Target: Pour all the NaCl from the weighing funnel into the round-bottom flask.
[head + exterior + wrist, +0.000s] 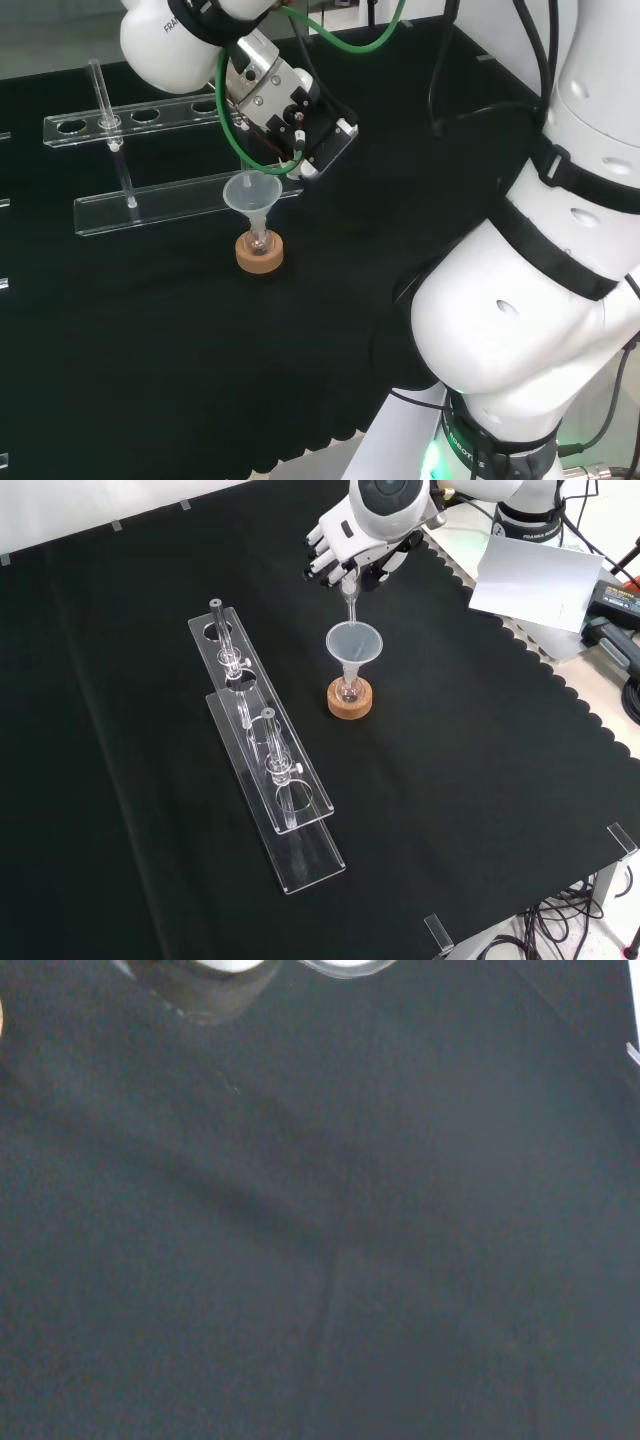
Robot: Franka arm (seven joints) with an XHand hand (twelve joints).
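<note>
Starting nearest you in the front view, the clear racks [270, 780] are lying in a long line toward the cloth's [470, 780] left half, with a few tubes standing in them; you are not needing these.

Past them, near the middle of the cloth and toward its far edge, the round-bottom flask [348, 692] is sitting upright in its cork ring [349, 701]. A clear plastic funnel [354, 644] is standing in the flask's neck with its mouth open upward. In the head view the same stack is standing just in front of the nearer rack's right end [260, 190].

Just beyond and above that, the hand [345, 542] is hovering with its fingers [322, 565] curled round the weighing funnel [350, 600], pinching its upper end. The weighing funnel's long axis is running at a clear slant down from the hand, and its lower tip is pointing into the plastic funnel's mouth, at or just above the rim. Whether it is touching the rim, you cannot tell.

That is the relation you are relying on: the outlet lies off to the side of the fingers and over the funnel's bowl, so the salt should be dropping straight through into the flask. I judge the pour to be under way or about to finish; no grains are visible, so how much remains is unclear.
</note>
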